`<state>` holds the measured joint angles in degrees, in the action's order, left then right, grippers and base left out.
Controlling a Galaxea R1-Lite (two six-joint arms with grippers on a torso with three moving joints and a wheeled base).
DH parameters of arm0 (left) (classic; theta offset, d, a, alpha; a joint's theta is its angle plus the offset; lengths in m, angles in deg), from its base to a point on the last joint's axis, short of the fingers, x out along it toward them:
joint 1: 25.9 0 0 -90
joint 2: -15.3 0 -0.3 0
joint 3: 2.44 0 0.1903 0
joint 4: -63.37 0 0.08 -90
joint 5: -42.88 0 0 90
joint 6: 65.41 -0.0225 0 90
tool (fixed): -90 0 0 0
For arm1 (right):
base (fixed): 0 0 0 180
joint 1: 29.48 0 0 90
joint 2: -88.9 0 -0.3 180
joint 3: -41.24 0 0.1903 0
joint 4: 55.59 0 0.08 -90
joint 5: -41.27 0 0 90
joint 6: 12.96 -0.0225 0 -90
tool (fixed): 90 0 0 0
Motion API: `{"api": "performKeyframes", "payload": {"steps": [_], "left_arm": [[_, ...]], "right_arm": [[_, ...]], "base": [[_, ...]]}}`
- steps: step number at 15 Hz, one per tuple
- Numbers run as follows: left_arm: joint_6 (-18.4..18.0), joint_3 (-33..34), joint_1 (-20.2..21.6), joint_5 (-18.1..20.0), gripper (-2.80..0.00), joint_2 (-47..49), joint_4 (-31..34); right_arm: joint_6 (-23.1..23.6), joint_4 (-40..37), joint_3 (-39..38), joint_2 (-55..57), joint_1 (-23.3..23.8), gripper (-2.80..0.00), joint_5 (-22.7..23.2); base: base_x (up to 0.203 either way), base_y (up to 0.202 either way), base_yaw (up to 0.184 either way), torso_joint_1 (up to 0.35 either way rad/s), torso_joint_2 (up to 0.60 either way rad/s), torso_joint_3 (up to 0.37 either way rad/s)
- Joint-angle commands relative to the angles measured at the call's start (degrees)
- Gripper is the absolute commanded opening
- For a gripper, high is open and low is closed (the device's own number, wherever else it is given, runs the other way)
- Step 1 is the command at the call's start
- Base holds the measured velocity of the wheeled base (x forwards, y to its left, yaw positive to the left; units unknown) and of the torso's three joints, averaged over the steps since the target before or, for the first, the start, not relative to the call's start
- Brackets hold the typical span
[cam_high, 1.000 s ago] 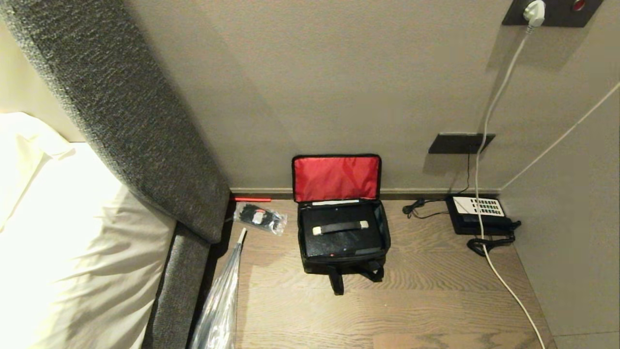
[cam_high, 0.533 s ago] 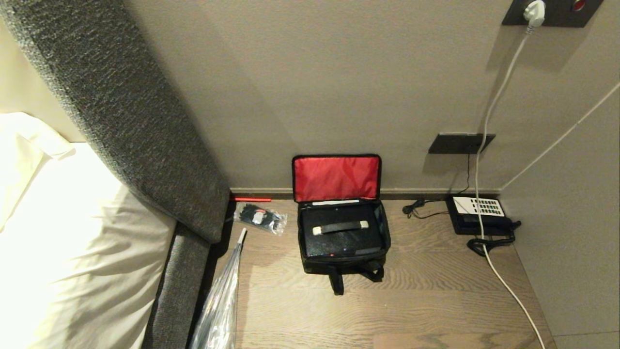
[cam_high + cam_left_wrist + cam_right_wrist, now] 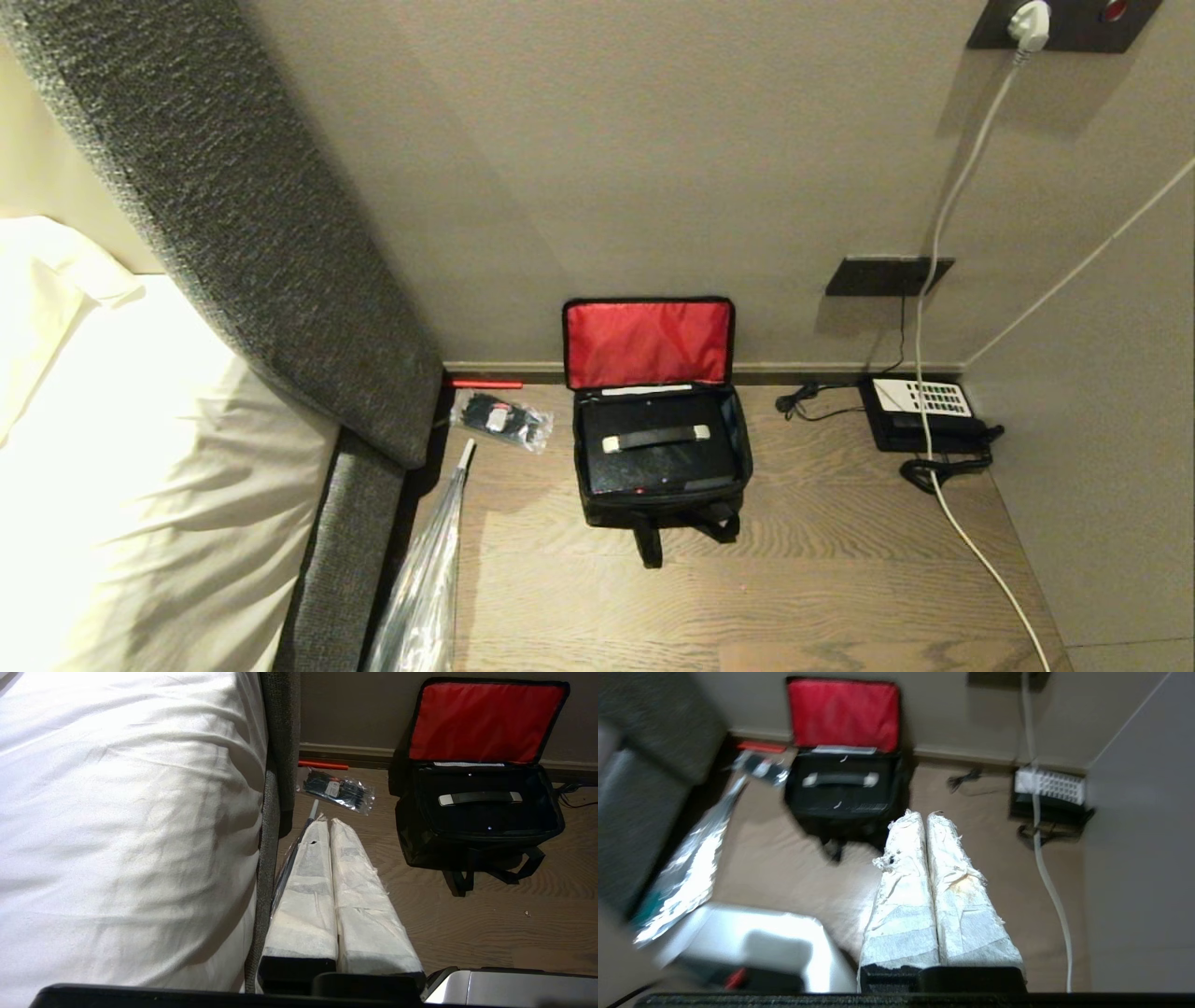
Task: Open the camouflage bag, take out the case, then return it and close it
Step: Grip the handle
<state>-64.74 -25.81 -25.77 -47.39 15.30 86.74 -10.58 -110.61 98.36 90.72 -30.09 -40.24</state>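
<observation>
- Nothing on the floor has shifted since the earlier head views: bag, packet and phone lie where they were, and neither arm has entered the head view.
- Bed (image 3: 121, 448) with white bedding fills the robot's left side, edged by a grey upholstered headboard (image 3: 233, 215) that leans out toward the floor space.
- Wooden floor (image 3: 794, 579) runs to the wall (image 3: 653, 140); nothing lies between the robot and the bag.
- Camouflage bag (image 3: 665, 509) stands open against the wall, its red-lined lid upright and black straps trailing forward.
- Case (image 3: 653, 457) sits inside the bag, handle up.
- Folded clear umbrella (image 3: 425, 579) lies beside the bed base, left of the bag.
- Black phone (image 3: 920, 415) sits in the right corner, crossed by a white cable (image 3: 971, 541).
- Left gripper (image 3: 329, 821), wrapped in white, hangs by the bed edge, fingers pressed together, empty.
- Right gripper (image 3: 924, 816) hovers above the floor short of the bag, fingers clenched on nothing.
- Clear packet (image 3: 501, 419) of black ties lies just left of the bag.
</observation>
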Motion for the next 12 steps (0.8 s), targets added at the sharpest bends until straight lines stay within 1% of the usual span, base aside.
{"api": "performKeyframes", "payload": {"steps": [1, 3, 6, 8, 9, 10, 11, 12], "left_arm": [[0.0, 0.0, 0.0, 0.0, -2.80, 0.0, 0.0], [0.0, 0.0, 0.0, 0.0, -2.80, 0.0, 0.0], [0.0, 0.0, 0.0, 0.0, -2.80, 0.0, 0.0], [0.0, 0.0, 0.0, 0.0, -2.80, 0.1, 0.0], [0.0, 0.0, 0.0, -0.1, -2.80, 0.0, 0.0], [0.0, 0.0, 0.0, 0.0, -2.80, 0.0, 0.0], [0.0, 0.0, 0.0, 0.0, -2.80, 0.1, 0.0], [0.0, 0.0, 0.0, 0.0, -2.80, 0.0, 0.0]], "right_arm": [[-0.4, -4.6, 7.7, 10.9, -1.4, -2.80, 0.8], [0.9, -4.5, 11.4, 27.9, -2.3, -2.80, -0.8], [3.0, -1.7, 18.2, 56.8, -4.2, -2.80, -4.5], [4.1, 2.3, 24.0, 73.5, -7.2, -2.80, -6.9], [4.6, 4.9, 26.5, 80.5, -9.5, -2.80, -8.9], [5.1, 8.3, 28.6, 87.4, -12.5, -2.80, -12.6], [6.0, 12.3, 30.1, 93.9, -15.9, -2.80, -17.8], [7.4, 17.2, 31.1, 99.5, -19.4, -2.80, -24.1]], "base": [[0.000, 0.000, 0.000, 0.000, 0.00, 0.000], [0.000, 0.000, 0.000, 0.000, 0.00, 0.000], [0.000, 0.000, 0.000, 0.000, 0.00, 0.000], [0.000, 0.000, 0.000, 0.000, 0.00, 0.000], [0.000, 0.000, 0.000, 0.000, 0.00, 0.000], [0.000, 0.000, 0.000, 0.000, 0.00, 0.000], [0.000, 0.000, 0.000, 0.000, 0.00, 0.000], [0.000, 0.000, 0.000, 0.000, 0.00, 0.000]]}}
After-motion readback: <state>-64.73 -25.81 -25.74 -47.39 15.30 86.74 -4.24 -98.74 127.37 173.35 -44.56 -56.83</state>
